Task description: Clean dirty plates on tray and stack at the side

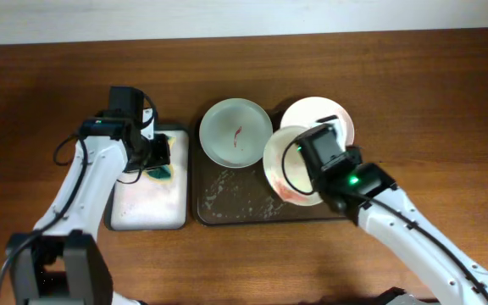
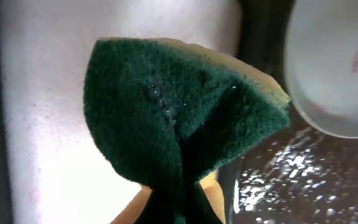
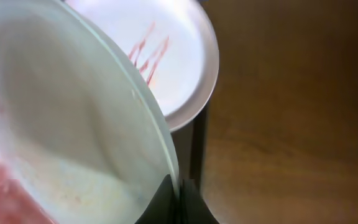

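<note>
The left end effector (image 1: pixel 157 159) is mostly hidden. From above, the black wrist covers it. In its own camera the sponge (image 2: pixel 179 124) fills the view, so only the fingertips show, at the bottom edge. The sponge is dark green with a yellow back. It is folded in two and pinched at the bottom, so the end effector is closed on it. The left arm comes up from the bottom left corner and bends to the right. It holds the sponge over the right side of the small tray (image 1: pixel 146 207), close to that tray's right rim.

Just beside it is the tray (image 1: pixel 227 212), dark brown with white foam specks on its bare front part. The green plate (image 1: pixel 235 133) lies in the back left corner and has one red mark. The left wrist camera cuts most of this plate off.

The pink plate (image 1: pixel 280 165) is over the right part of the tray. It looks tilted and may be lifted a little. The right arm hides its right side. A red smear shows near its lower edge. The right end effector (image 3: pixel 178 202) is closed on its rim.

The white plate (image 1: pixel 320 112) is at the back right corner, partly behind the pink plate, with red lines on it. Its edge sticks out past the tray's rim.

The right arm reaches in from the bottom right. A wide stretch of the brown surface (image 1: pixel 430 102) shows to the right.
</note>
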